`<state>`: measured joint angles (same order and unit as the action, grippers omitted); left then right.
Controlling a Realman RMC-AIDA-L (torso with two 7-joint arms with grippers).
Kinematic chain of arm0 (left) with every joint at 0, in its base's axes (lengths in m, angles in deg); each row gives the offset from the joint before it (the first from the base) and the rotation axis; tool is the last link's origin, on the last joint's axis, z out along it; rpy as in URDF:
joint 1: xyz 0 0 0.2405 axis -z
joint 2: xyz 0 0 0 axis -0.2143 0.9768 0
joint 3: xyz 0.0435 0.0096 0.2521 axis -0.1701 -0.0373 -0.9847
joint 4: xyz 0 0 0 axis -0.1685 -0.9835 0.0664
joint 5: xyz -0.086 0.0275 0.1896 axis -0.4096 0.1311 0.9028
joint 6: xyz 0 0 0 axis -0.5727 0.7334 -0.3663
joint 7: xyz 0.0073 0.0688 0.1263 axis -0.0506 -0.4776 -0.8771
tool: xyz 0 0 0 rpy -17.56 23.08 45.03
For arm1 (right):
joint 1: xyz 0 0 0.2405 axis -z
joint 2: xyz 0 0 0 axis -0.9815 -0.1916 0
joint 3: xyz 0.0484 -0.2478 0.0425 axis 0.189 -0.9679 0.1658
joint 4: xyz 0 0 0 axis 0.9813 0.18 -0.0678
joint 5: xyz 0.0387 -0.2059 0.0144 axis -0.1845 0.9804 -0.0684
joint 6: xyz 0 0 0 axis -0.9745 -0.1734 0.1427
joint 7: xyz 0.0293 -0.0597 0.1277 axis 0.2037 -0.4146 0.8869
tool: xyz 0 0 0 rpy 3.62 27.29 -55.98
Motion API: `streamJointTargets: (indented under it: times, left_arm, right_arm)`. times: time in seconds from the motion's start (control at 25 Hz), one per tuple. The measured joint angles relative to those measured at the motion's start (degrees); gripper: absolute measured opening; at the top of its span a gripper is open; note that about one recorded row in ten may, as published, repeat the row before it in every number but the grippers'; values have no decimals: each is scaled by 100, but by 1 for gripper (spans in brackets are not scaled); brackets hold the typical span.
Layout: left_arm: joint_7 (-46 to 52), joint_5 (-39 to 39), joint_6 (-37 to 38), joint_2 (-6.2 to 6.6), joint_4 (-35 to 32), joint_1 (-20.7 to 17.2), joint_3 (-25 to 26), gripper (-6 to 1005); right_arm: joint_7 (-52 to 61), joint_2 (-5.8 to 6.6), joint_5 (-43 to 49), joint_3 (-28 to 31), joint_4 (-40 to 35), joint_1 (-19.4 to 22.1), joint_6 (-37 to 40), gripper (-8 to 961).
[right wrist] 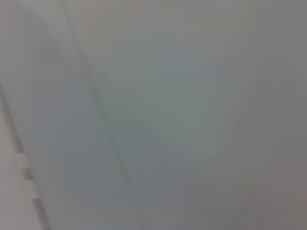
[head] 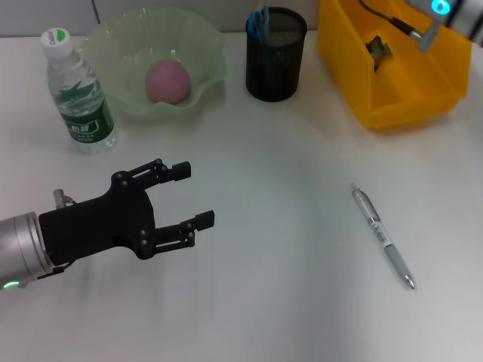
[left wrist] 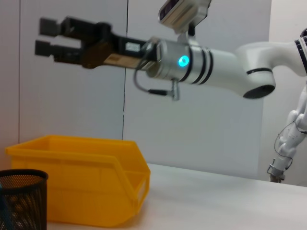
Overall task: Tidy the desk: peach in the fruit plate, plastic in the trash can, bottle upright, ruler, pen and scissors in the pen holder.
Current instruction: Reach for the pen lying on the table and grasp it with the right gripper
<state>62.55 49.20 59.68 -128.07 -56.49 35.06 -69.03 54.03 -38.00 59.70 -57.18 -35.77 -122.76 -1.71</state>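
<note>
From the head camera, the pen (head: 383, 238) lies alone on the white surface (head: 287, 302), near and to the right, its long axis running from far-left to near-right. The left tool (head: 195, 197) hovers low at the near left, fingers spread wide and holding nothing, so the pen lies well apart to its right. The right arm shows only at the far right corner above the yellow bin (head: 392, 68), which makes neither arm clearly nearer, though the pen is on the right arm's side. The pen holder (head: 275, 53) stands far off, between the bowl with the peach (head: 167, 81) and the bin; the bottle (head: 78, 90) is upright. The pen looks slim, silver-grey and smooth. The left wrist camera shows the right tool (left wrist: 48, 37) raised high above the bin, its fingers mostly open and empty. The right wrist camera shows only blank wall.
</note>
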Motion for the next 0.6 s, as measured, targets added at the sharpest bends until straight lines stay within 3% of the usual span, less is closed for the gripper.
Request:
streamJointTargets:
  times: [0.16, 0.28, 0.6]
  left_arm:
    - [-71, 44, 42, 1, -12, -1, -57, 807]
    - [-206, 90, 146, 1, -15, -2, -99, 807]
    - [-185, 311, 192, 10, -13, 39, -112, 806]
  right_arm:
    - [1470, 80, 954, -188, -1007, 471, 653, 694]
    - [2527, 163, 1843, -152, -1485, 589, 1238, 693]
    - [4953, 410, 4649, 456, -2259, 207, 2899, 692]
